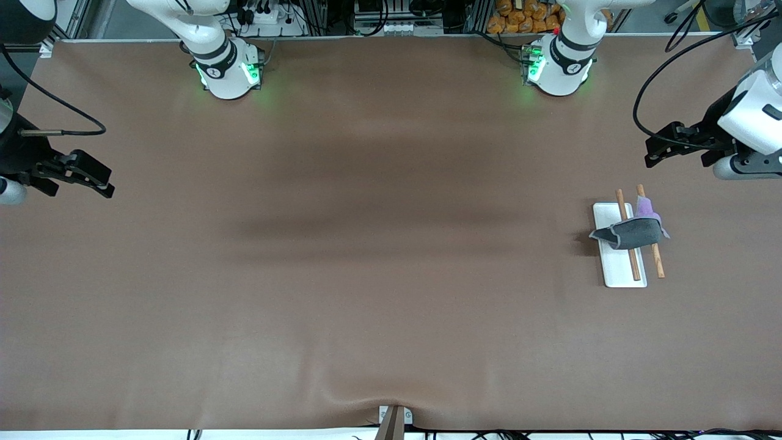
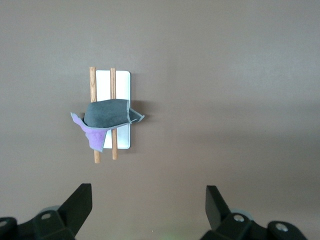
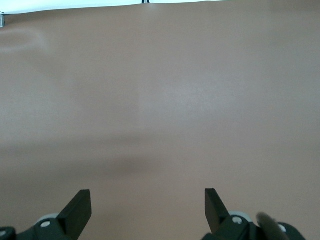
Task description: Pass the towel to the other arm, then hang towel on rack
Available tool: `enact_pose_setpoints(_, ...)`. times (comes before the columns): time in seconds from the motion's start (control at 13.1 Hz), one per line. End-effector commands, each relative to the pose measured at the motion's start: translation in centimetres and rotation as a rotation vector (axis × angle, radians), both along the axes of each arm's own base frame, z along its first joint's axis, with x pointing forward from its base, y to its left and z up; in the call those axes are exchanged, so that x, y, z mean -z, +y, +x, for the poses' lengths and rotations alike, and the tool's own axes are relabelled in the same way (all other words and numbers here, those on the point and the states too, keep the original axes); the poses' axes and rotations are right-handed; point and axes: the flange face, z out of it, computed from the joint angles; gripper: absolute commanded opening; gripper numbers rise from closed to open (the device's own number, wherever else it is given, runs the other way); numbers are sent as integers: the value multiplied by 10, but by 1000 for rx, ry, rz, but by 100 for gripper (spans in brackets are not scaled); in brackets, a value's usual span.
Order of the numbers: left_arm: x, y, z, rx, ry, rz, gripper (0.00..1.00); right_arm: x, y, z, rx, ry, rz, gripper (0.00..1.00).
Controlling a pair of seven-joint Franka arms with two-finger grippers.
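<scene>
The brown surface [image 1: 366, 275] holds the rack [image 1: 614, 278] toward the left arm's end, with the towel [image 1: 635, 233] draped across both rods. The left gripper [image 1: 657, 150] and right gripper [image 1: 91, 180] hover at opposite ends, jaws open and empty. The hang looks done; any retreat should keep clear of the rods. No writing is legible.

No writing, label, brand, number or sign can be read in any of the three views. Both arm bases carry a small dark round mark beside their green lights, but it is too small to make out.
</scene>
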Motion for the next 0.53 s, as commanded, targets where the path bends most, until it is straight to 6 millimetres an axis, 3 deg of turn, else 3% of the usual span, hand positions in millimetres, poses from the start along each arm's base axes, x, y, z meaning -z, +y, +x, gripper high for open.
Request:
enact_pose_setpoints(0.0, -3, 6, -14, -21, 5, 9, 100, -13, -5, -5, -36, -12, -20, 100)
enact_pose_setpoints(0.46, -8, 17, -17, -22, 27, 24, 100, -14, -7, -6, -72, -2, -18, 100)
